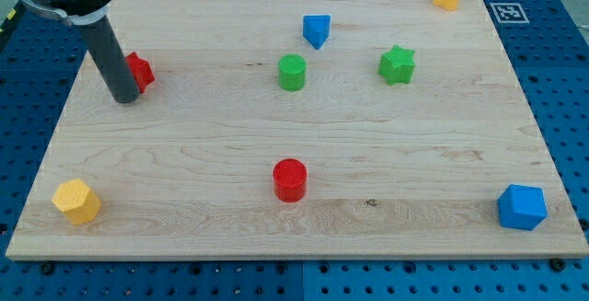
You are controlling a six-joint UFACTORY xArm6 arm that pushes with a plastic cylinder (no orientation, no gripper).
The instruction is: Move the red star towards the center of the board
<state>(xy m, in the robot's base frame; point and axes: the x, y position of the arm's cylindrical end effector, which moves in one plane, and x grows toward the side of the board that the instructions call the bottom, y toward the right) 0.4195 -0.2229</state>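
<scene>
Red star (140, 70): near the board's (276, 227) left edge, partly hidden behind my tip (126, 99), which touches its left side. No fingers fitted. Risk: off-centre contact spins it aside toward the green cylinder (292, 72), missing centre.

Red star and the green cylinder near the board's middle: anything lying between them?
No. In the camera view only bare board separates the red star from the green cylinder. My tip sits against the star's left side.

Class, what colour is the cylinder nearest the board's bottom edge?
Red: the cylinder shows clearly in the camera view, low on the board.
</scene>
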